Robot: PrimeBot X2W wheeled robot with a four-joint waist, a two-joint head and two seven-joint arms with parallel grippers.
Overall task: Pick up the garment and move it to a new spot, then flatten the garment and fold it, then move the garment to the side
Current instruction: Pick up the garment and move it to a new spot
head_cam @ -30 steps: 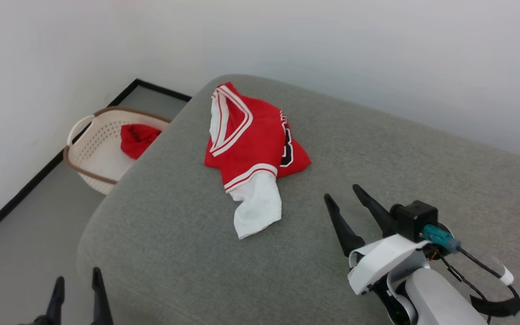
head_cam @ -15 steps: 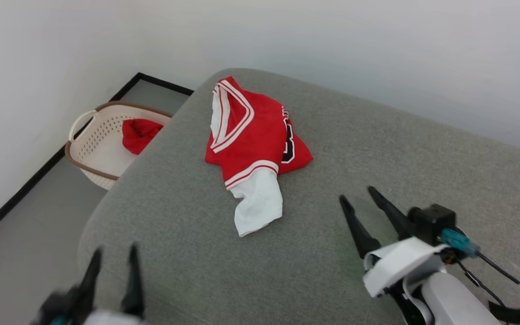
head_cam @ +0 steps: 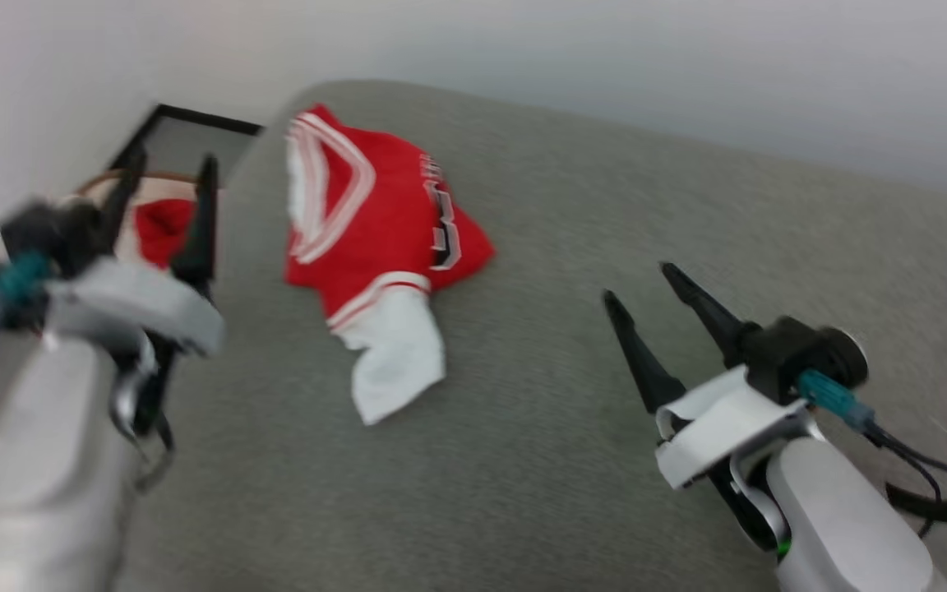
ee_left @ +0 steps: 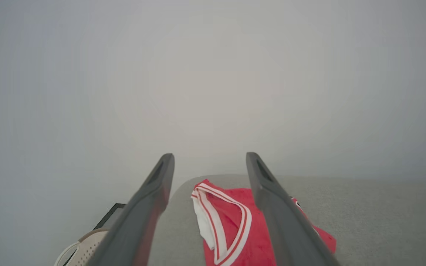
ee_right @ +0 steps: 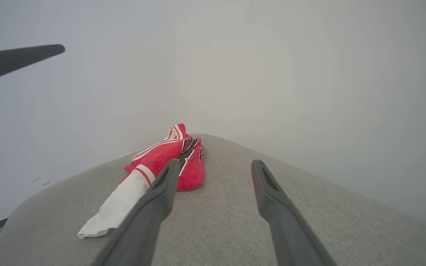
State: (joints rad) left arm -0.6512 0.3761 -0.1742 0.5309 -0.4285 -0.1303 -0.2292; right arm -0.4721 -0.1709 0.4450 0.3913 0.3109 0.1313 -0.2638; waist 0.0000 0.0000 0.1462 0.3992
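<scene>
Looking at the garment heaped on the far left part of the grey cushion, close to its rounded edge, with 1 white sleeve trailing toward the robot and the black lettering partly folded under. Not yet picked up, so judged to be at the reach that opens step 1. Seeing the left gripper raised in the air to the left of the heap, with jaws spread and nothing between them, and aimed in its wrist view at the wall above the striped collar. Seeing the right gripper over bare cushion to the right of the heap, well apart from it, likewise spread and empty. Blurred on the left side of the head view, so hard to judge that arm's height. Could go wrong in 3 ways. Might pinch only the loose sleeve, the nearest part, and leave the body to drag and twist. Might nip cushion fabric along with the cloth through too deep a descent. Might shove the heap over the rounded edge toward the basket through a sideways sweep from the right, and then confuse it with the plain red cloth lying there.
</scene>
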